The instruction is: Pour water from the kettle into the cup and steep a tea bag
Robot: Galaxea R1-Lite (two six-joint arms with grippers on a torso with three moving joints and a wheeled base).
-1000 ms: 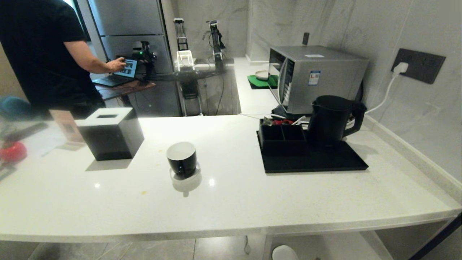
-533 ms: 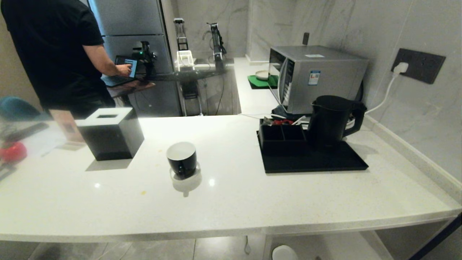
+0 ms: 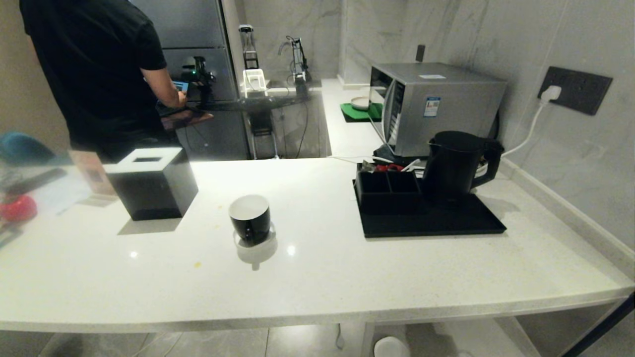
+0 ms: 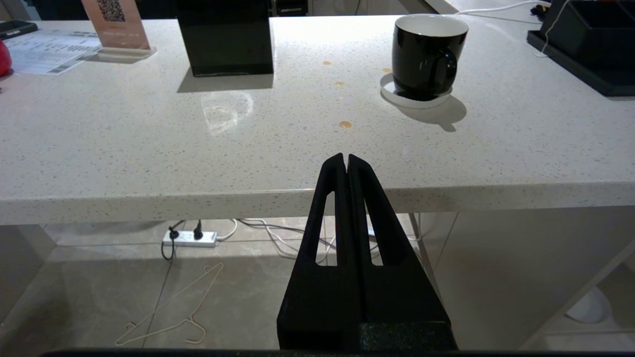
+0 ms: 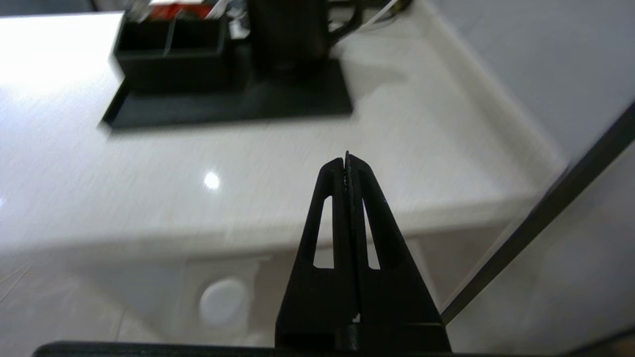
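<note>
Oddly, neither arm shows in the head view, so only the wrist cameras reveal the grippers. The left gripper [image 4: 347, 157] hangs in front of the near edge of the counter [image 3: 317, 277], above its top, fingers pressed together and empty. The right gripper [image 5: 347, 157] sits off the counter's near right corner, its fingers likewise closed on nothing. The left wrist view also shows a power strip [image 4: 190, 238] and a wire hanger [image 4: 168, 312] on the floor under the counter, and small brownish spots on the counter near the cup.

The kettle [image 3: 459, 166] is matte black with a big loop handle turned to the right; it stands upright on the far right part of a black tray [image 3: 446, 223], just beside a low two-compartment organizer box [image 3: 388, 191]. The cup [image 3: 250, 218], glossy black with a white inside, stands on a white coaster [image 3: 258, 244] near the counter's middle, well apart from the tray.

The counter is pale speckled stone. A black cube tissue box [image 3: 151, 184] sits to the left, a silver microwave [image 3: 431, 104] behind the tray by the marble wall. A person [image 3: 99, 69] in a black shirt stands at far left.
</note>
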